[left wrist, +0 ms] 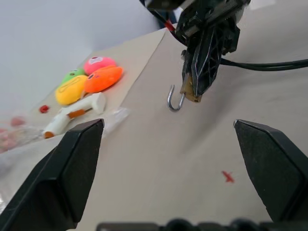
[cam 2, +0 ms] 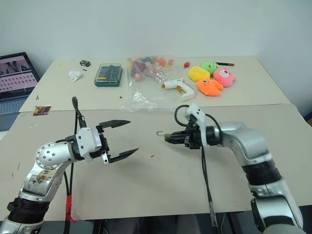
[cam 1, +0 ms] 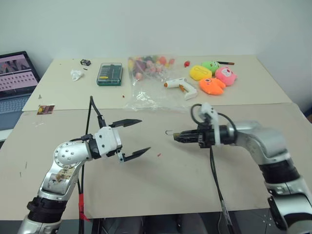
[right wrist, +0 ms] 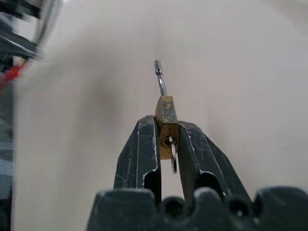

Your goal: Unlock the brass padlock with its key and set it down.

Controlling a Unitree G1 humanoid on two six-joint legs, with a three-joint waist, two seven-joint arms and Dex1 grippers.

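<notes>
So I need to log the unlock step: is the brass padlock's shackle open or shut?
Open. In the left wrist view the brass padlock's silver shackle hangs as a free hook, one end out of the body.

No text, label, brand or number could be read anywhere: the laptop screen (cam 1: 17,73) at the far left carried rows of what were perhaps characters, too small to make out, and the green screwdriver-bit case (cam 1: 109,74) showed no legible marking.
</notes>
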